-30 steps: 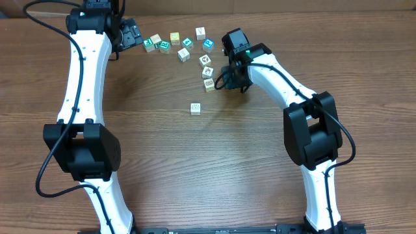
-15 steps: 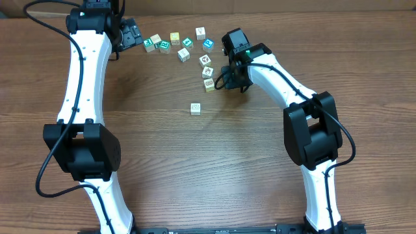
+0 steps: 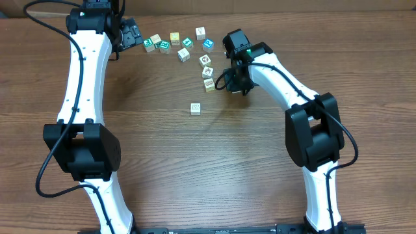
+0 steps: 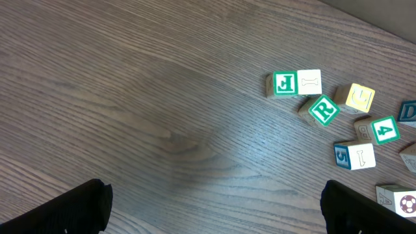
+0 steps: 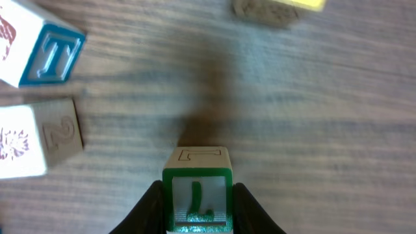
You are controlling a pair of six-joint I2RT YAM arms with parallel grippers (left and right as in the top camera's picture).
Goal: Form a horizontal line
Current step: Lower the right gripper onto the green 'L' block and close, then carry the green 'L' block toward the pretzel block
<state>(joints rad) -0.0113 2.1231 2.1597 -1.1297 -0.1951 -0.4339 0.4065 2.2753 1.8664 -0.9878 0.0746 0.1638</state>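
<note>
Ahead and to the right of the left end effector (image 4: pixel 218 214) lie the E cube (image 4: pixel 284 83), R cube (image 4: pixel 323 110) and 4 cube (image 4: pixel 385 130), all lettered in green, and the 5 cube (image 4: pixel 342 155), in blue. Ahead-left of the right end effector (image 5: pixel 195 207) are the T cube (image 5: pixel 55 55), blue, and the 2 cube (image 5: pixel 62 133), embossed. The green cube (image 5: pixel 196 195) between its fingers shows L or J; which one is unclear.
</note>
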